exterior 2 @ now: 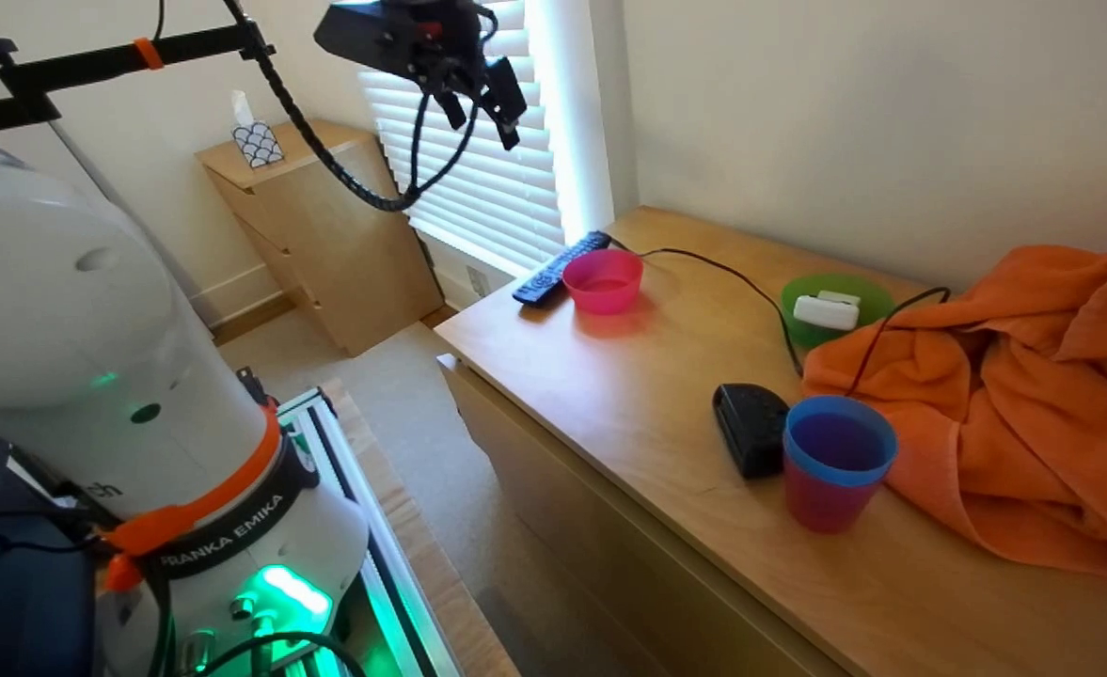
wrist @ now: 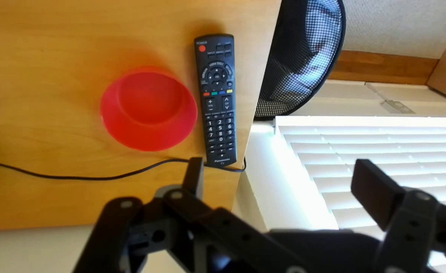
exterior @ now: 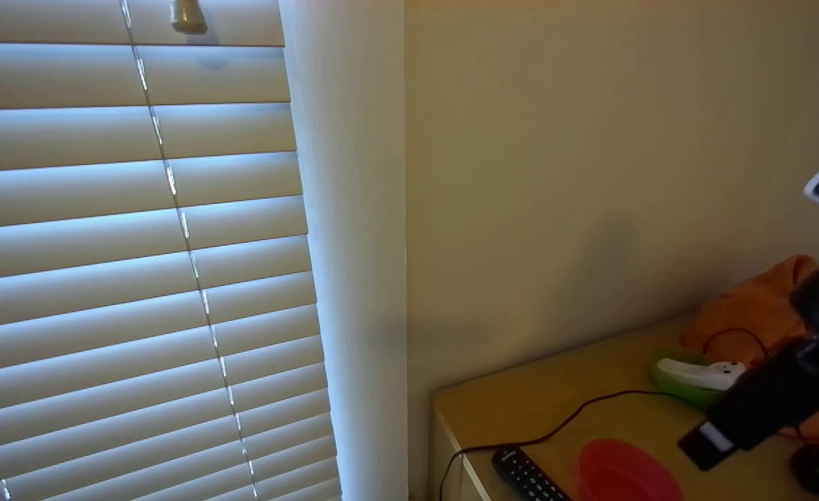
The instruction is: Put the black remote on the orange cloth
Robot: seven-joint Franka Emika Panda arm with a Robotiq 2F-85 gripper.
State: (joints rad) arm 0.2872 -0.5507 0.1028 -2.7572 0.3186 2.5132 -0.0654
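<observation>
The black remote [wrist: 218, 100] lies flat on the wooden dresser top, near its edge, beside a pink bowl. It also shows in both exterior views [exterior: 529, 476] [exterior 2: 561, 268]. The orange cloth [exterior 2: 1061, 376] lies crumpled at the opposite end of the dresser, against the wall, and also shows in an exterior view [exterior: 750, 313]. It is out of the wrist view. My gripper [wrist: 283, 176] is open, with a wide gap and nothing between the fingers. In an exterior view the gripper [exterior 2: 485, 127] hangs well above the dresser, apart from the remote.
The pink bowl [wrist: 149, 110] stands close to the remote. A black cable [exterior 2: 741, 277] runs along the dresser and passes the remote's end. A green bowl [exterior 2: 877, 299] with a white item, a black box [exterior 2: 751, 428] and a blue-rimmed cup [exterior 2: 830, 494] stand near the cloth.
</observation>
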